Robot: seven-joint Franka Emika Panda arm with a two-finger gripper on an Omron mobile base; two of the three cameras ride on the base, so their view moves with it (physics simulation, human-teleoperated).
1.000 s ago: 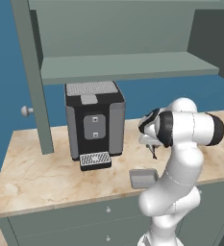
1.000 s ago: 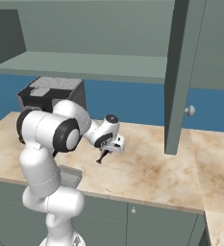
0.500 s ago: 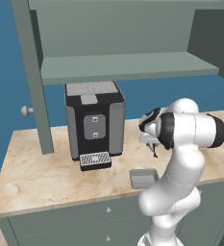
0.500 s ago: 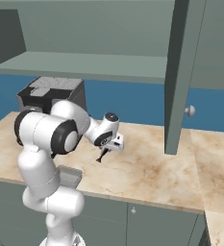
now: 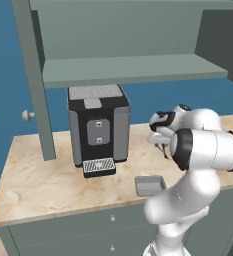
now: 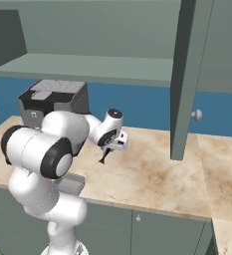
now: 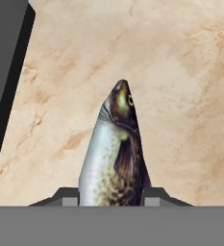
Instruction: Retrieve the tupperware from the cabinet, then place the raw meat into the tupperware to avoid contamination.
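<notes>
Gripping the small dark grey fish with pale belly [image 7: 114, 158] between the two-finger gripper [image 6: 106, 155], held above the marble counter [image 6: 152, 174]; the shallow grey translucent rectangular tupperware [image 5: 149, 185] sitting lower, nearer the counter's front edge

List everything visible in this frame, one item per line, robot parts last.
cabinet: one, grey-green, on the wall above the counter, doors open, inner shelf bare.
coffee machine: one, black and grey, on the counter under the cabinet.
drip tray: one, black-and-white grated, at the machine's foot.
tupperware: one, grey translucent, near the counter's front edge.
raw meat: one fish, dark with paler belly, held above the counter.
counter: one, beige marble.
drawer fronts: grey-green, below the counter.
gripper: one, shut on the fish.
</notes>
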